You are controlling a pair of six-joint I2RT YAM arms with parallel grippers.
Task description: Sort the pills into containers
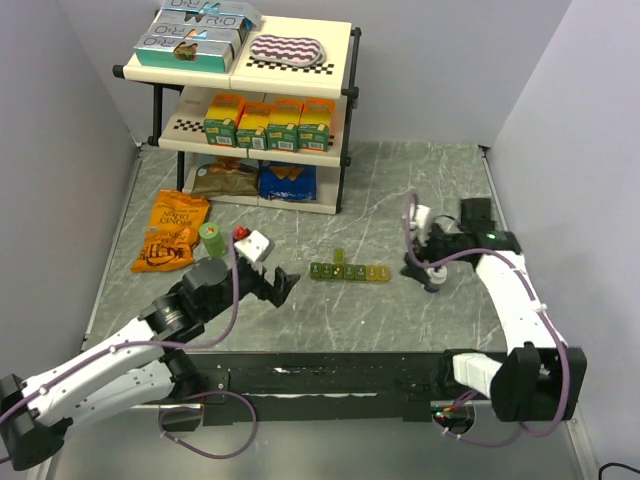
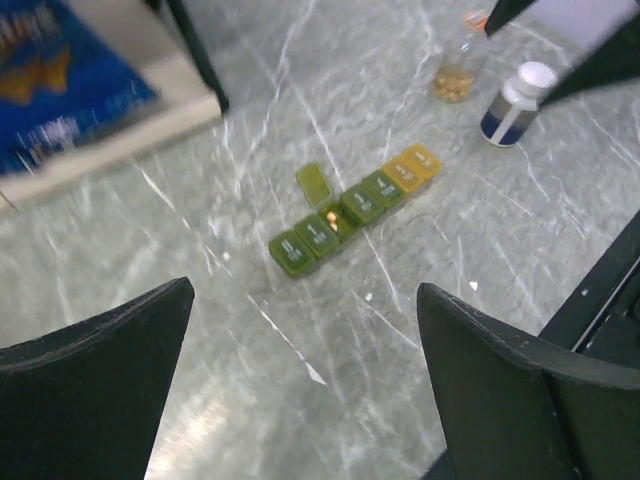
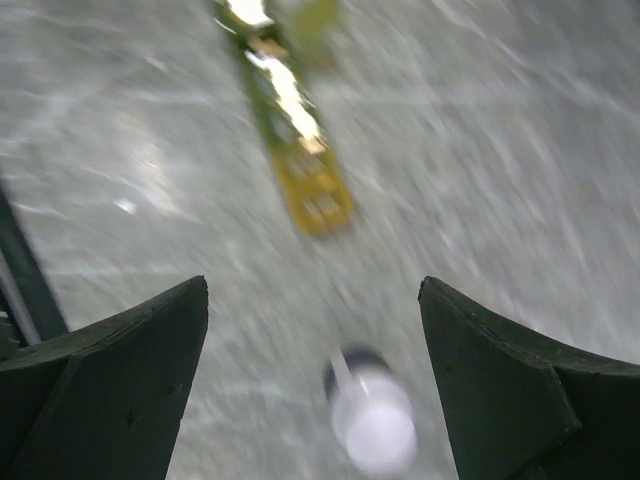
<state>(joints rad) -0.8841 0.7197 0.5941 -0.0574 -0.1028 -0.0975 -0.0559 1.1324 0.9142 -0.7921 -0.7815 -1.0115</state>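
Note:
The containers are a strip of olive-to-yellow compartments lying mid-table. They also show in the left wrist view and, blurred, in the right wrist view. One lid stands open, and a small orange pill lies in that compartment. My left gripper is open and empty, left of the strip. My right gripper is open over a white-capped bottle standing right of the strip. A clear bottle with amber contents stands beside it.
A three-tier shelf with boxes and snack bags stands at the back left. An orange chip bag and a green cup lie near my left arm. Grey walls enclose the table.

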